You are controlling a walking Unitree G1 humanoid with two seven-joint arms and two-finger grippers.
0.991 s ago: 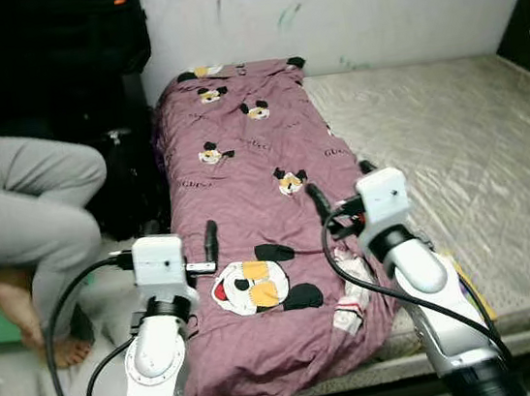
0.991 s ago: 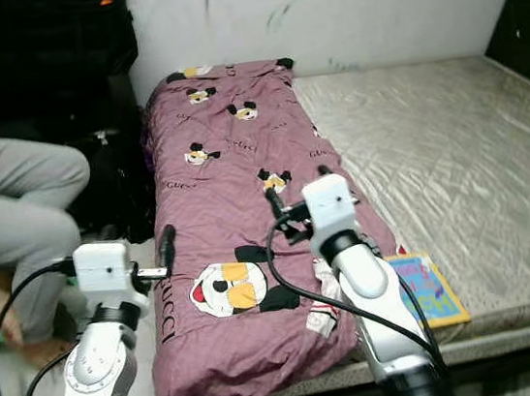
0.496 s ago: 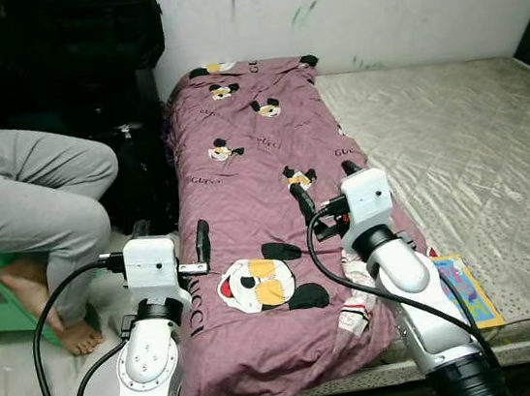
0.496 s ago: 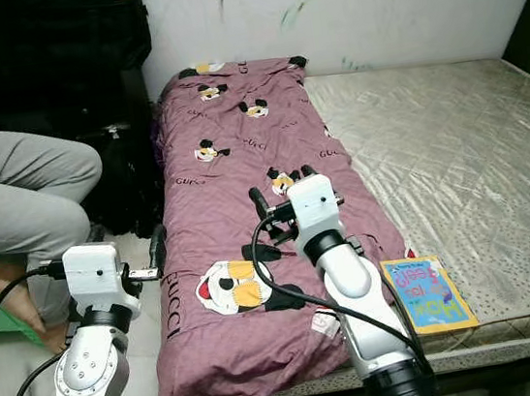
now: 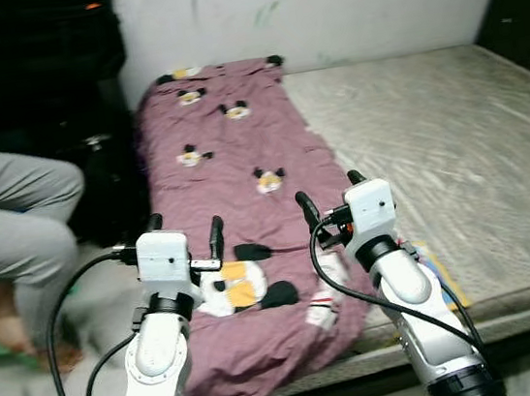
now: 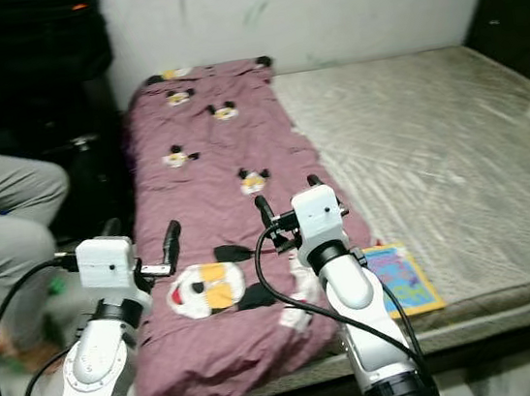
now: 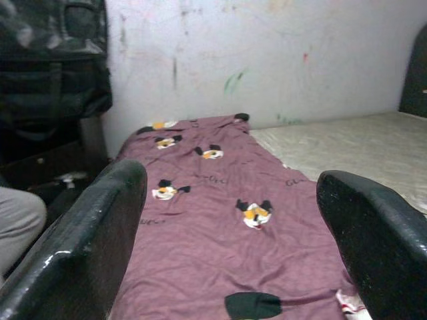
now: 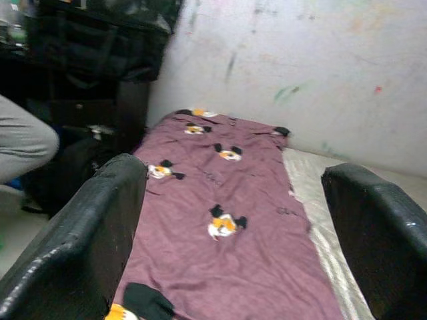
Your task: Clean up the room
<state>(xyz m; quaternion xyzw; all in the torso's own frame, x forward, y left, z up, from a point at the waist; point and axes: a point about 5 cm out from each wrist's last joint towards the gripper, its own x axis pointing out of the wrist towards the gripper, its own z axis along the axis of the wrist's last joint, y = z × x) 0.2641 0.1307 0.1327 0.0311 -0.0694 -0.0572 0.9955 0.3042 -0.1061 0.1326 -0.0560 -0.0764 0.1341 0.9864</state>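
Both arms reach forward toward 12 o'clock over the near end of the purple blanket, which lies along the bed's left side. The left gripper and right gripper hover with jaws spread wide, holding nothing. A colourful book lies at 3 o'clock of the right arm.

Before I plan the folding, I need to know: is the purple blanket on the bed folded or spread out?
Spread out. The purple blanket lies flat in one long strip along the mattress's left side, its near end draping over the edge.
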